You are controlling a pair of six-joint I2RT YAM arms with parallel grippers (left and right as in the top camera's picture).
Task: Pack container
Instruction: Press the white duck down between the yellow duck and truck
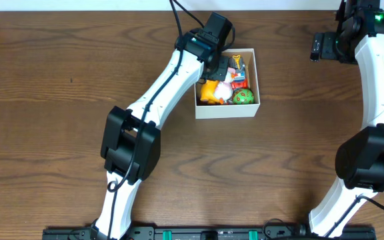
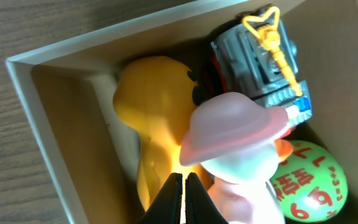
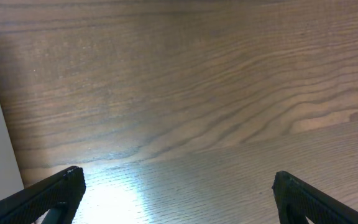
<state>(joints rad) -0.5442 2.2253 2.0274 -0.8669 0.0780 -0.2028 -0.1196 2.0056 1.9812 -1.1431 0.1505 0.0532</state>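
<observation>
Right, overhead first. The container (image 1: 227, 111) sits toward the far edge of the table (image 1: 59, 80), a little right of centre. It looks well filled: I count a yellow toy (image 1: 209, 93), a pink-hatted figure (image 1: 224, 85), a green ball (image 1: 243, 97) and a grey toy (image 1: 237, 67). No loose toys show on the wood, so I judge the packing nearly or wholly done; what is left seems only to draw the left arm clear. The left gripper (image 1: 219, 71) hangs over the container's far-left part. The right gripper (image 1: 320, 47) is well apart, near the far-right corner. Bare table lies on every side, so there is plenty of room to withdraw.

Left wrist view: the fingertips meet, jaws closed with nothing between them, just above the gap between yellow toy and figure. The toys crowd together and the wall stands close on the left, so I would rise straight up rather than sideways.

Right wrist view: jaws spread wide and empty, over bare wood. A white slab at the left edge may be the container's wall; I cannot tell.
</observation>
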